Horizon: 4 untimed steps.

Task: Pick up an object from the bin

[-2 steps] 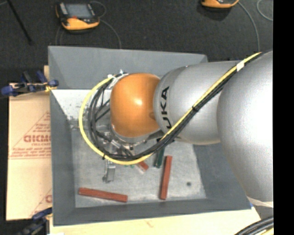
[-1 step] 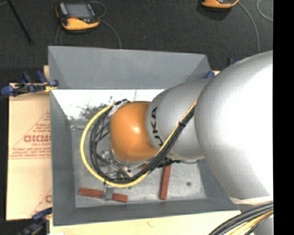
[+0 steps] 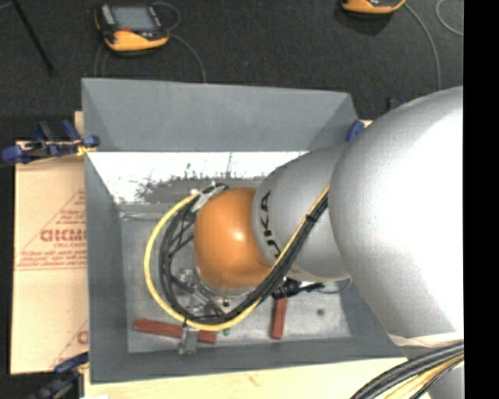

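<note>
At the near left of the bin floor, the end effector (image 3: pixel 189 340) sits low, directly over a long, flat, red-brown bar (image 3: pixel 156 327) that lies nearly level along the near wall. The bar extends to the left and right of the end effector. Whether the end effector is open or closed cannot be determined, and contact with the bar cannot be confirmed.

A second red-brown bar (image 3: pixel 277 318), shorter and nearly upright in the view, lies to the right of the first, well apart from it, on the same near strip of floor.

The silver robot arm (image 3: pixel 390 210) enters from the right and covers most of the bin's centre. Its rounded orange wrist cover (image 3: pixel 226 238) stands above the end effector, with a yellow cable loop (image 3: pixel 152 257) and black cables curving round its left side.

The grey metal bin (image 3: pixel 101 234) has sloped walls. Its far wall is brightly lit and shows dark scuff marks along the lower edge.

Beyond the bin, the dark floor (image 3: pixel 249 47) carries thin looping wires and two orange-and-black devices: one at far left (image 3: pixel 132 30), one at the far edge towards the right (image 3: pixel 373 5).
</note>
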Motion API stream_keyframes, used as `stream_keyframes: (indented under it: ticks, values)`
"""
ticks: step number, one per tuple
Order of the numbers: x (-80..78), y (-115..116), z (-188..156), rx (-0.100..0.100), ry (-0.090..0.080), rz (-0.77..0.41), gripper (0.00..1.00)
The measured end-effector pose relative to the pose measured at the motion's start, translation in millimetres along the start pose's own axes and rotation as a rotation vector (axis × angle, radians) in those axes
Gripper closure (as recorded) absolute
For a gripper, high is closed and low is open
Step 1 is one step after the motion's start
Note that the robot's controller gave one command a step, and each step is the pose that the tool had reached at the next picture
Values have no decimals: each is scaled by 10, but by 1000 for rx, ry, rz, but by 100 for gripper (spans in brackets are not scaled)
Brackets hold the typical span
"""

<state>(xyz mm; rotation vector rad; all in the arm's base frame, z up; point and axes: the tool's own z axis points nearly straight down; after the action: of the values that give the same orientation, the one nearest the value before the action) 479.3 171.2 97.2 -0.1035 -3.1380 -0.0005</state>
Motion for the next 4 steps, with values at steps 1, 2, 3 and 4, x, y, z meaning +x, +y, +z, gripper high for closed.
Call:
stream_keyframes:
  ticks: [1, 2, 3, 4]
  values:
    - [74, 382, -103, -1, -3, 205, 0]
    - [42, 226, 265, -4, -15, 12, 0]
    - [85, 337, 265, -3, -5, 416, 100]
    - [85, 336, 265, -3, -5, 417, 100]
